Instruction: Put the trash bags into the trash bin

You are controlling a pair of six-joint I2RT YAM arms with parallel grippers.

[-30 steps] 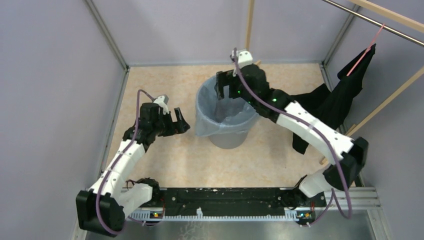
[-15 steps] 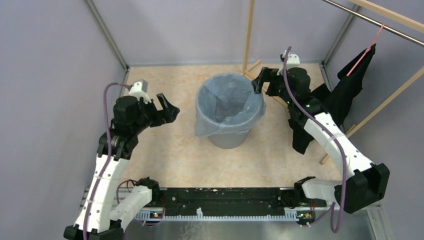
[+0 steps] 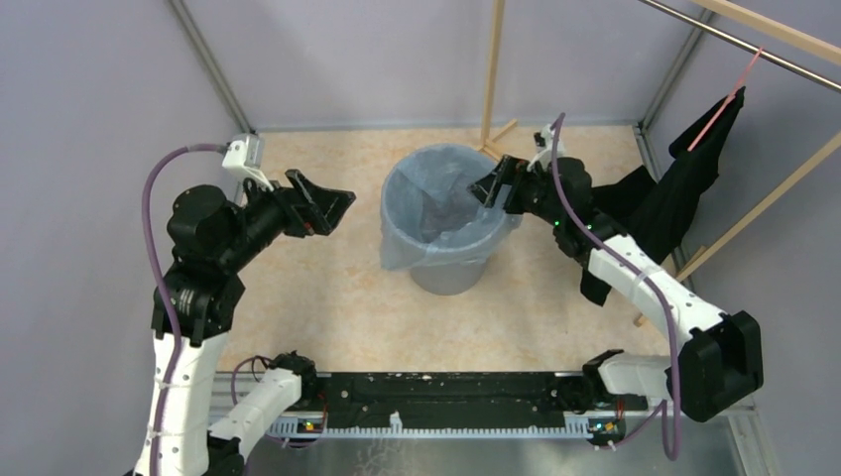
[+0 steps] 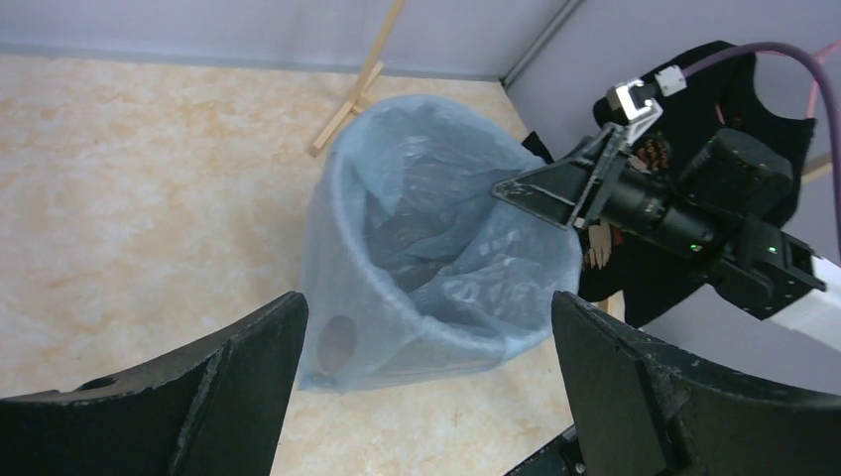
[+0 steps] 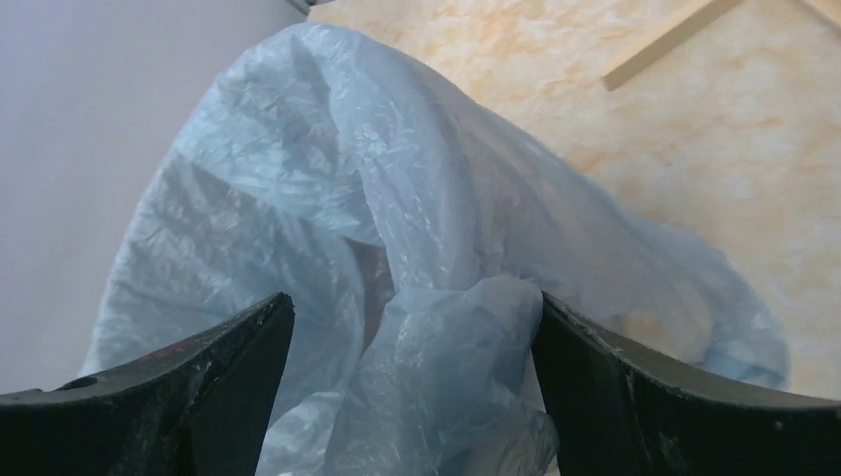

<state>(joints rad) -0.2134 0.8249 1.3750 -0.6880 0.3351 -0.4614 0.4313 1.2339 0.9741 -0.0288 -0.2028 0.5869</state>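
Trash bag (image 3: 426,203) lines trash bin (image 3: 451,276), film draped over rim. Right gripper (image 3: 486,191) at right rim, jaws wide, straddling bunched film. Left gripper (image 3: 335,208) spread wide, left of bin, apart.

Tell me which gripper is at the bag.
The right gripper, open jaws straddling a fold of trash bag over the trash bin; the left gripper hangs apart.

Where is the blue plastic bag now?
From above: the trash bag lines the grey trash bin mid-table, draped over its rim, beside the right end effector.
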